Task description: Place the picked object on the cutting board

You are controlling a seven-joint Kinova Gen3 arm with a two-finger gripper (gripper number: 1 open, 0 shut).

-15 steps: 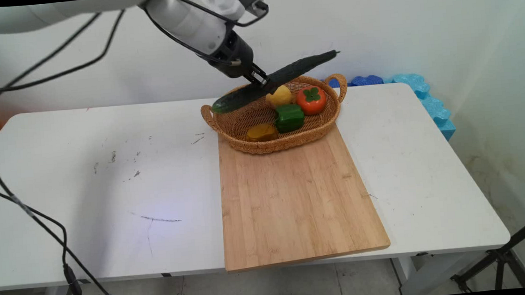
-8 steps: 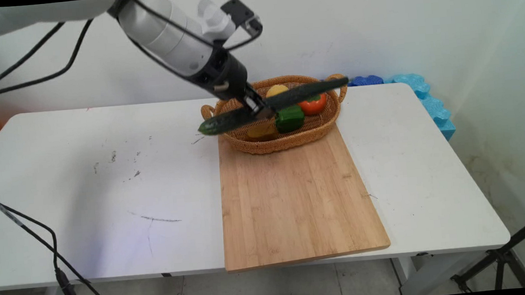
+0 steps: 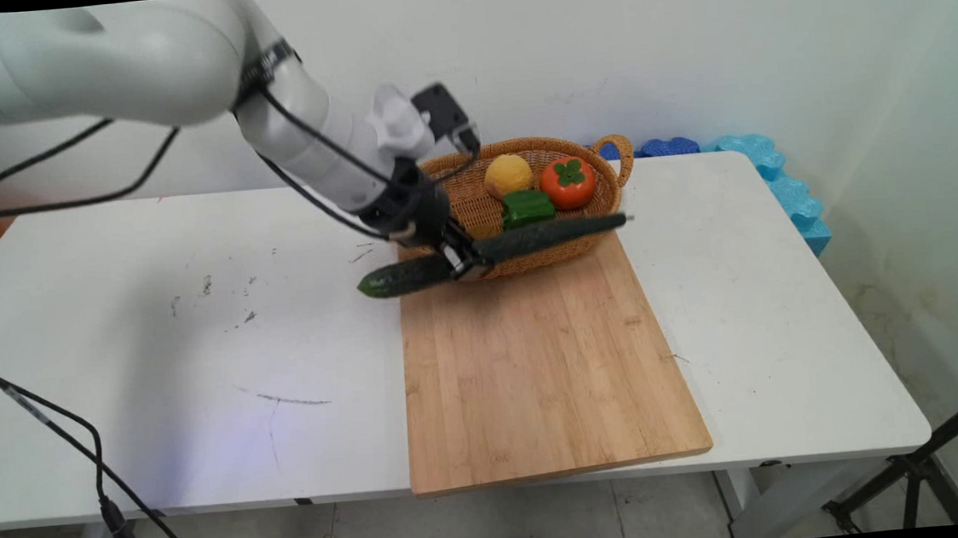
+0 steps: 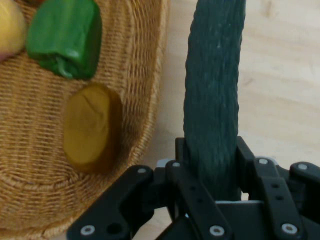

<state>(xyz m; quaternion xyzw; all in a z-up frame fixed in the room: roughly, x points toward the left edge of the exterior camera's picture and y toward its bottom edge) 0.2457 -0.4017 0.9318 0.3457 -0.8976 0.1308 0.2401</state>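
**One cucumber aloft at the basket's front**

One long dark cucumber [image 3: 490, 251] is up in the air, and the claw [image 3: 463, 262] is clamped on it near the middle, fingers pressed to either side! It lies almost level, stem end out to the right, blunt end poking left past the board's [image 3: 538, 367] edge and over the white worktop [image 3: 194, 343]. It hangs just in front of the wicker basket [image 3: 588, 239], above the board's far end. From the hand view the cucumber [image 4: 214, 100] runs straight up out of the claw [image 4: 210, 175], with bare board [image 4: 280, 75] behind it and the basket's wall [image 4: 150, 75] just beside it. Inside the basket: a green pepper [image 3: 525, 208], a persimmon [image 3: 568, 182], a peach [image 3: 508, 174], and in the hand view a brownish-yellow piece [image 4: 91, 127] near the wall.
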